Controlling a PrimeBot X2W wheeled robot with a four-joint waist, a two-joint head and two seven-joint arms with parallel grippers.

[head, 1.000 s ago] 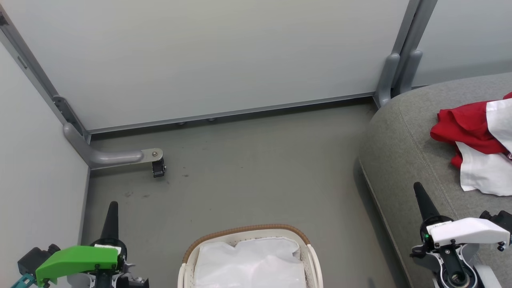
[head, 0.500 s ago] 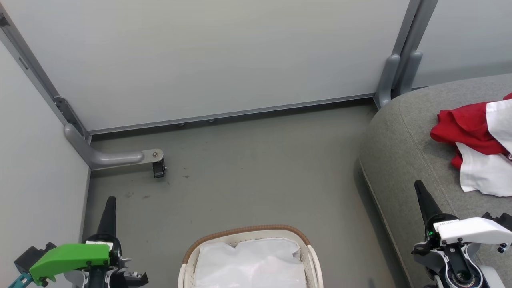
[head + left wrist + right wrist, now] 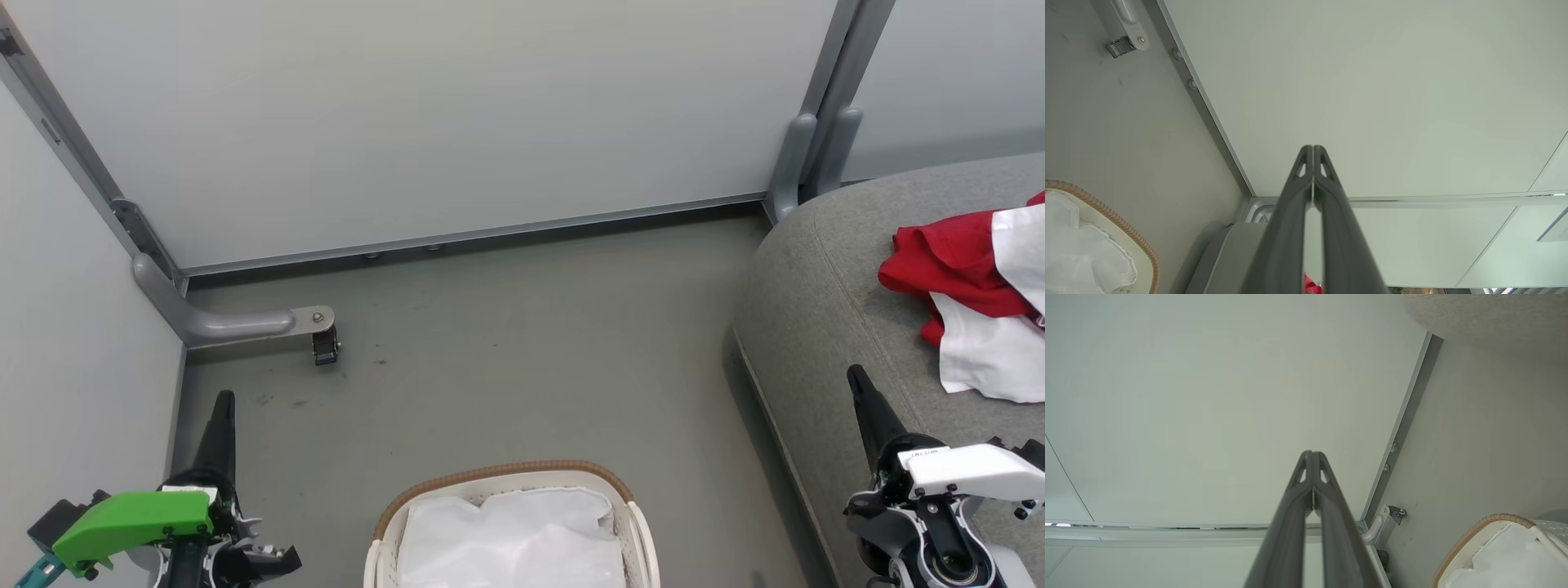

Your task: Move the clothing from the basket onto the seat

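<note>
Head view, clothing (image 3: 951,263) on seat (image 3: 816,327) at 3 o'clock, basket (image 3: 506,470) rim at 6 o'clock, open floor (image 3: 522,343) between, left gripper (image 3: 225,398) and right gripper (image 3: 855,372) pinched closed, empty.

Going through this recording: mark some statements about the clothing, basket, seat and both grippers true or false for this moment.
1. The clothing lies on the seat. True.
2. The left gripper holds a red garment. False: it is shut on nothing.
3. The visible part of the basket holds a white liner and no red fabric. True.
4. The right gripper is wide open. False: its fingers meet, holding nothing.
5. The basket stands on the seat. False: it stands on the floor beside it.
</note>
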